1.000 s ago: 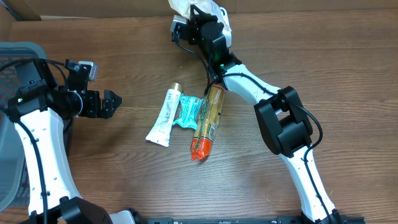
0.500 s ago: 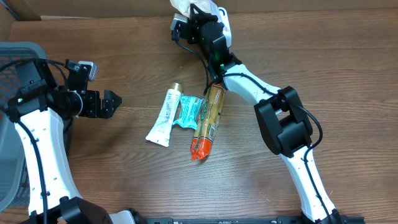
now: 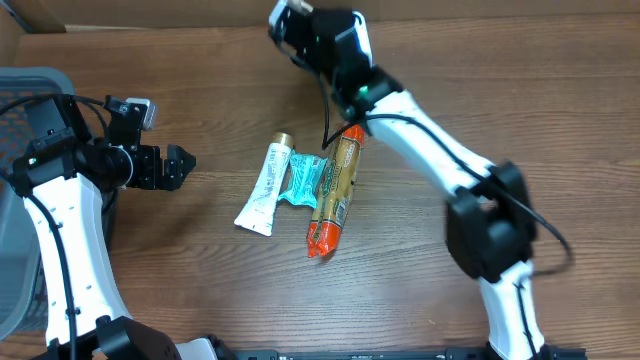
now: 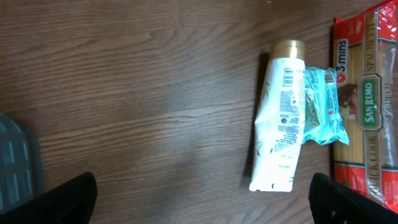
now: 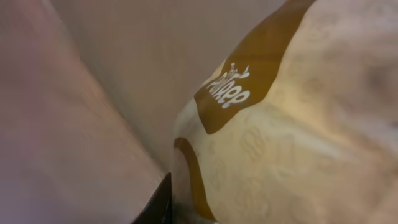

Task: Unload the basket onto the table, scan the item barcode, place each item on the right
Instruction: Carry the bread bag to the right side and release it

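Note:
A cream plastic bag point(image 5: 286, 137) with a brown label covers the right half of the right wrist view, pressed close to the lens. One dark finger point(image 5: 160, 206) lies against its lower edge. My right gripper point(image 3: 287, 18) is shut on this bag at the table's far edge; the overhead view hides the bag under the arm. No barcode shows on the bag. My left gripper point(image 3: 181, 166) hangs open over bare wood, left of a white tube point(image 3: 264, 190) with a gold cap, a teal packet point(image 3: 303, 181) and a spaghetti pack point(image 3: 336, 194). Its wrist view shows the tube point(image 4: 281, 124), packet point(image 4: 323, 107) and spaghetti point(image 4: 368, 106).
A grey mesh basket point(image 3: 22, 92) stands at the left edge behind my left arm, and its corner point(image 4: 15, 163) shows in the left wrist view. A cardboard wall point(image 3: 30, 14) runs along the back.
My right arm has swung and stretched out, and its gripper has shifted left along the far edge with the bag. The left arm and the three items on the table are unmoved.

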You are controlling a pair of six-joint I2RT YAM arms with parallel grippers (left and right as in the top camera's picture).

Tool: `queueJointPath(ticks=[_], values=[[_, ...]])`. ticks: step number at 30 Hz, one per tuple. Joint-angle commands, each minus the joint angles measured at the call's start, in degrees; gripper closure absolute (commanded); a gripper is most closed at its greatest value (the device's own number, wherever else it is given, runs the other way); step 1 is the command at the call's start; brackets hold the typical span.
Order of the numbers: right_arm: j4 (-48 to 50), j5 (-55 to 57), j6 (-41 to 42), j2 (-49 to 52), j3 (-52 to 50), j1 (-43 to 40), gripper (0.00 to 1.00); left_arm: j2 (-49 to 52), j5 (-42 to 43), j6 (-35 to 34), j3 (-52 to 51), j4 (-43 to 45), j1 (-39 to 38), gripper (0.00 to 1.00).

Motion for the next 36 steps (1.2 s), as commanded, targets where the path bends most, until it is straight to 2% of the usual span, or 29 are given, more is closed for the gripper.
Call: queueJointPath(ticks=[1,4,10,14,16,22,28,32,33,36], values=[[-9.3,-12.9,20.2,-12.1,1.2,-2.3,0.96,0.4,0.9,1.0,0.0,0.1,-0.4,0.0],[-23.5,-27.6,30.9,-18.6,1.2,-7.1,0.96,0.4,0.9,1.0,0.0,0.1,-0.4,0.0],[-41.7,-51.0,34.7,-21.8,1.2,-19.6,0.96,0.4,0.9,1.0,0.0,0.1,-0.4,0.0],[-50.9,-56.3,35.3,-21.3,-2.4,-31.9,0.96,0.4,0.9,1.0,0.0,0.1,-0.4,0.01],[-51.3,-56.5,36.6,-21.3,-5.5,-36.1,0.96,0.4,0.9,1.0,0.0,0.1,-0.4,0.01],[-41.4,-56.4,47.0,-21.3,-20.9,-47.9,0.96,0.4,0.9,1.0,0.0,0.1,-0.4,0.0],[-19.7,-53.3,62.6,-21.3,-41.1,-56.3,0.96,0.4,0.9,1.0,0.0,0.1,-0.4,0.0],[-7.8,-52.5,68.4,-21.3,-51.2,-60.0,0.96,0.4,0.9,1.0,0.0,0.1,-0.4,0.0],[-5.0,-52.5,69.0,-21.3,-53.6,-60.8,0.94,0.4,0.9,1.0,0.0,0.1,-0.4,0.0],[-3.6,-51.6,68.9,-21.3,-56.5,-61.6,0.77,0.4,0.9,1.0,0.0,0.1,-0.4,0.0]])
